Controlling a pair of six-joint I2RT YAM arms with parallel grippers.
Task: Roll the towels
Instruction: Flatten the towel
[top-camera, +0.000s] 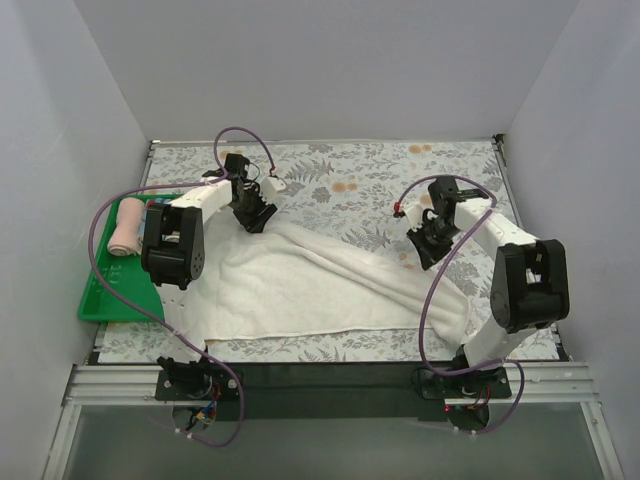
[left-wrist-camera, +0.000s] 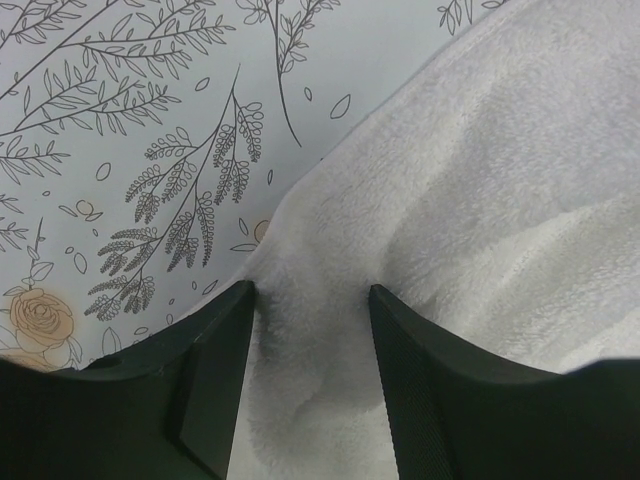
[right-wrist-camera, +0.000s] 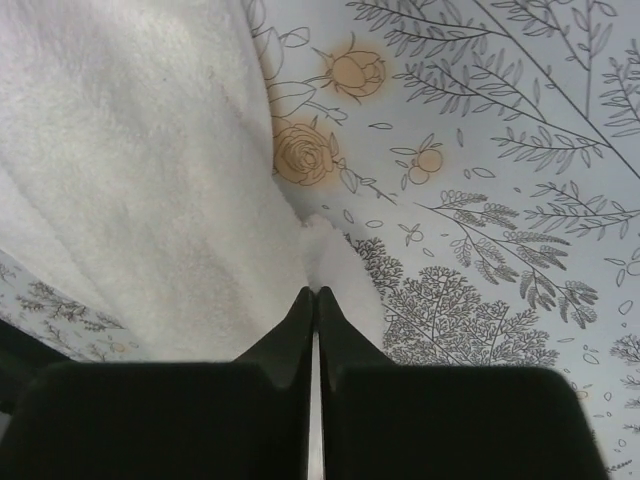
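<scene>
The long cream-white terry towel (top-camera: 300, 290) lies rumpled and crooked on the floral worktop (top-camera: 400, 175), so the step looks like gripping its far edge to pull it out flat. That edge rises in a ridge between the two hands. The right hand (right-wrist-camera: 317, 292) is pressed together on a peak of it. The left hand (left-wrist-camera: 310, 295) is spread, with a bunched corner between its fingers, and should close next. Outboard of the left hand, the small salmon-pink towel (top-camera: 125, 228) lies rolled in a green plastic tray (top-camera: 92, 305).
</scene>
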